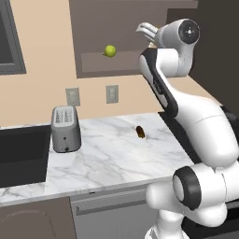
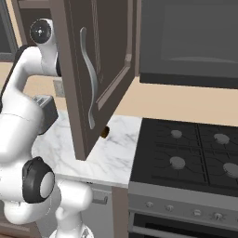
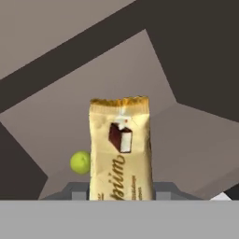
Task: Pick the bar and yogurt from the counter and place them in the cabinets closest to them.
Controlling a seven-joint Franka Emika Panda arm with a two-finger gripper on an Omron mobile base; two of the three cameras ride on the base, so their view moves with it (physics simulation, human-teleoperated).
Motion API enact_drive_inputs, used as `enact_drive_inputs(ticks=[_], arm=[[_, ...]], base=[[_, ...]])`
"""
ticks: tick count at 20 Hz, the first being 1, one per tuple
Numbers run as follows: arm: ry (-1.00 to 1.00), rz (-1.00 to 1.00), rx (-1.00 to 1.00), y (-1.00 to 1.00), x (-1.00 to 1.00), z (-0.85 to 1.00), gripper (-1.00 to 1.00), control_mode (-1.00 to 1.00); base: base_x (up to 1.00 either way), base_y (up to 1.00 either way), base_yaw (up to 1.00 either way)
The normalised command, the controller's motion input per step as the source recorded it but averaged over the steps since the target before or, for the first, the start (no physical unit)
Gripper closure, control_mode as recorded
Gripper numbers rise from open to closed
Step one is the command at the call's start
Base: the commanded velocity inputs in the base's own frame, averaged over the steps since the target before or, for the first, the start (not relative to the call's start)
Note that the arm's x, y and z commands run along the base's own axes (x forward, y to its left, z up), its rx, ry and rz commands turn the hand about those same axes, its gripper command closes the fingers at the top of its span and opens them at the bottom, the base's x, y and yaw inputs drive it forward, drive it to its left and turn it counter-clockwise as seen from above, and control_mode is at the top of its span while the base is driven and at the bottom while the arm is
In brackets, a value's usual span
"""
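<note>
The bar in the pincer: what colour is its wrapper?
Tan-yellow, with a small dark brown and white picture on the bar; the hand view shows it best.

We see a beige wall [image 1: 42, 100] behind the white marble worktop [image 1: 112, 156], carrying 2 pale outlet plates [image 1: 73, 96] side by side. A grey toaster [image 1: 65, 129] stands at 9 o'clock on the slab, with a dark sink basin [image 1: 21, 154] beyond it. At 3 o'clock sits a black stove [image 2: 186, 160] with round burners, a dark microwave [image 2: 190, 42] above it. A brown door with a curved silver handle [image 2: 89, 76] hangs open.
</note>
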Motion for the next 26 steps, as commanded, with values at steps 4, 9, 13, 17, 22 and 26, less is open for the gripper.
enact_drive_inputs(ticks=[4,9,13,17,22,26], arm=[[0.03,0.05,0.0,-0.05,0.31,0.0,1.0,-1.0],[0.0,0.03,-0.03,-0.03,0.33,-0.01,1.0,-1.0],[0.0,0.02,-0.08,-0.01,0.29,-0.11,1.0,-1.0],[0.01,0.02,-0.13,0.0,0.27,-0.27,1.0,-1.0],[0.0,0.01,-0.11,0.0,0.29,-0.2,1.0,-1.0],[0.0,0.0,-0.05,-0.01,0.53,0.0,1.0,-1.0]], base=[[0.0,0.0,0.0],[0.0,0.0,0.0],[0.0,0.0,0.0],[0.0,0.0,0.0],[0.0,0.0,0.0],[0.0,0.0,0.0]])
